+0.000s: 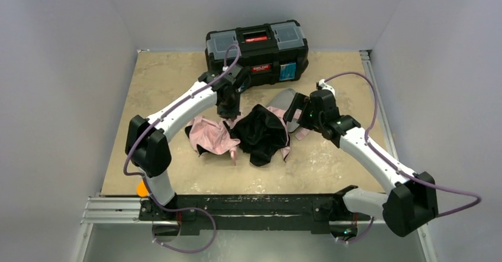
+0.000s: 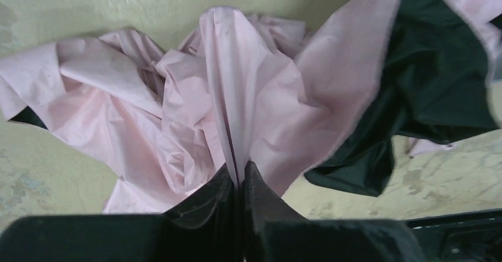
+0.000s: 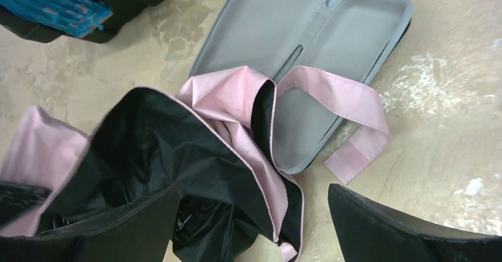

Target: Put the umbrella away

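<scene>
The umbrella (image 1: pixel 248 135) lies crumpled on the table, pale pink fabric to the left and black lining in the middle. My left gripper (image 1: pixel 228 109) is shut on a raised fold of the pink fabric (image 2: pixel 225 96); in the left wrist view the gripper (image 2: pixel 241 176) pinches that fold between closed fingers. My right gripper (image 1: pixel 296 111) is open and empty above the umbrella's right edge. In the right wrist view the gripper (image 3: pixel 254 191) hovers over the black lining (image 3: pixel 166 149). The pink strap (image 3: pixel 355 126) lies across an open grey hard case (image 3: pixel 308 43). The shaft is hidden.
A black toolbox (image 1: pixel 257 43) with red labels stands shut at the back of the table, just behind the left gripper. The grey case (image 1: pixel 284 100) lies between the toolbox and the umbrella. A small orange object (image 1: pixel 142 188) sits by the left arm's base.
</scene>
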`<control>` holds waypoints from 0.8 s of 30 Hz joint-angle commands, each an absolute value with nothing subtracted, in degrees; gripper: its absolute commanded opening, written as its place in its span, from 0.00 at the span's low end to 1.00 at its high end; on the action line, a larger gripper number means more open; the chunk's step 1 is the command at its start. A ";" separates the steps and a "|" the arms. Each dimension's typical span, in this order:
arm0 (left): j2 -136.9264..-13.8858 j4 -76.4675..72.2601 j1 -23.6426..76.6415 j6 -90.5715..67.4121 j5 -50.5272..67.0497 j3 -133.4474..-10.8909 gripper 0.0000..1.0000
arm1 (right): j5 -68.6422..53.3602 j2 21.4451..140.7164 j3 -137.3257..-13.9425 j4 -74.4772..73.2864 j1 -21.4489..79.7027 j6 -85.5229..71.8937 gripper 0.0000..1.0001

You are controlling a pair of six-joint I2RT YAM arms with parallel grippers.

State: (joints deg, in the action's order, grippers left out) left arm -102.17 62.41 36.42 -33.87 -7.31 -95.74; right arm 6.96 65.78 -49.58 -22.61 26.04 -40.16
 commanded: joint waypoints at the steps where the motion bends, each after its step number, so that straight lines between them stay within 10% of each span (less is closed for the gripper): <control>1: -97.33 55.06 36.82 -36.53 -5.53 -83.36 0.00 | 0.27 69.63 -49.25 -14.63 24.64 -40.87 0.99; 10: -87.14 37.91 37.89 -42.41 -2.59 -55.03 0.00 | -11.97 81.06 -54.28 -7.10 24.60 -37.44 0.92; 24: -90.73 30.13 38.67 -44.08 -5.08 -49.29 0.00 | -31.00 85.98 -59.73 -1.40 27.75 -27.99 0.86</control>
